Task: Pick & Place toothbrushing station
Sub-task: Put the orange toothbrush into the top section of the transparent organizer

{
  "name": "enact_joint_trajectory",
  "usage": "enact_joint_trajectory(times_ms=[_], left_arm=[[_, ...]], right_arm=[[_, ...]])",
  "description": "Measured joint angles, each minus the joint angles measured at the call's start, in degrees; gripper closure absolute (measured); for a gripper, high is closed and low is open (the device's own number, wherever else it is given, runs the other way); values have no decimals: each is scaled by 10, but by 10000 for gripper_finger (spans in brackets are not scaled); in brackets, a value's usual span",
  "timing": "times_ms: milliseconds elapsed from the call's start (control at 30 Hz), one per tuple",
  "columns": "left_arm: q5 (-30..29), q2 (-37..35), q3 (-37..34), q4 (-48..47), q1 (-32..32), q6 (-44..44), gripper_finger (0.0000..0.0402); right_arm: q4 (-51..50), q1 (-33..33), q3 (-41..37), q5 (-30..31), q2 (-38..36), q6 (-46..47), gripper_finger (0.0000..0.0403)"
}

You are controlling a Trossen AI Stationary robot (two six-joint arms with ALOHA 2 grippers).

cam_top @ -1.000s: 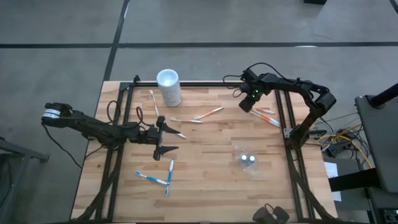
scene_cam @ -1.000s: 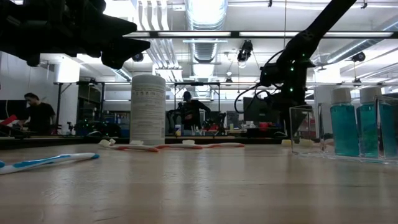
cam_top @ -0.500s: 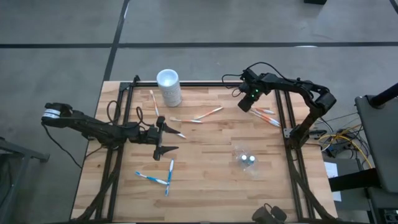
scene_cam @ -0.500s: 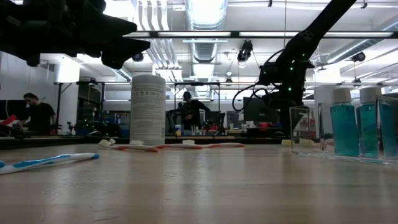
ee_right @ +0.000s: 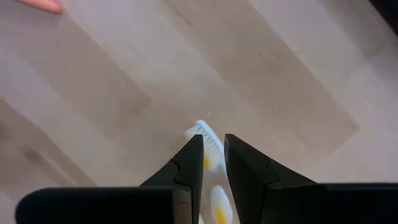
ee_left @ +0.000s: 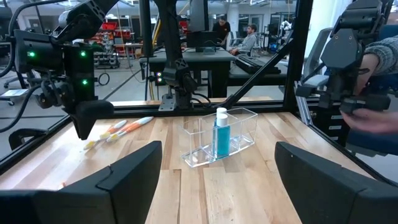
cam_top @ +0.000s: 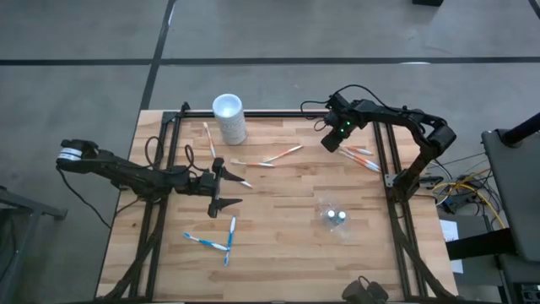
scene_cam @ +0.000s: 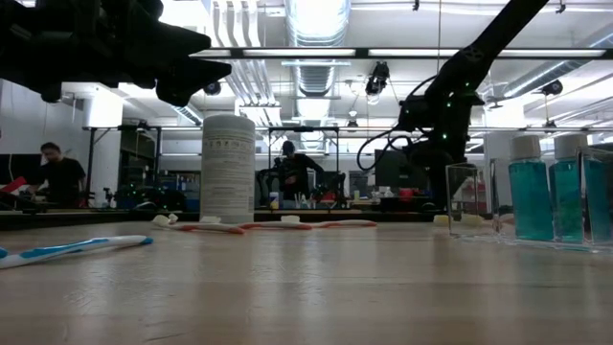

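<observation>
The right gripper [ee_right: 212, 163] is nearly shut and empty, just above an orange-and-white toothbrush [ee_right: 206, 144] on the table near the back, to the right of the white cup [cam_top: 229, 117]. The brush looks light, thin, stiff and slick, best pinched mid-handle. More brushes lie around that cup; the clear holder [cam_top: 337, 218] stands well to the cup's front right. The left gripper [cam_top: 226, 187] waits wide open, in front of the cup.

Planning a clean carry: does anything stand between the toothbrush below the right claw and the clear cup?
Nothing visible. The right claw, nearly shut and empty above an orange-and-white toothbrush, hangs over the table's far side; bare wood runs from there to the clear cup. Other orange toothbrushes lie beside that line.
</observation>
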Motion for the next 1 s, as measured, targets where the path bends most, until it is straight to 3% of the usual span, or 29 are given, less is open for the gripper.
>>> enact_joint_trajectory(times_ms=[533, 1000], left_arm=[[0, 0, 0, 0, 0, 0, 83], [0, 0, 0, 0, 0, 0, 83]], right_arm=[[7, 0, 0, -5, 0, 0, 335], [10, 0, -1, -9, 0, -30, 264]])
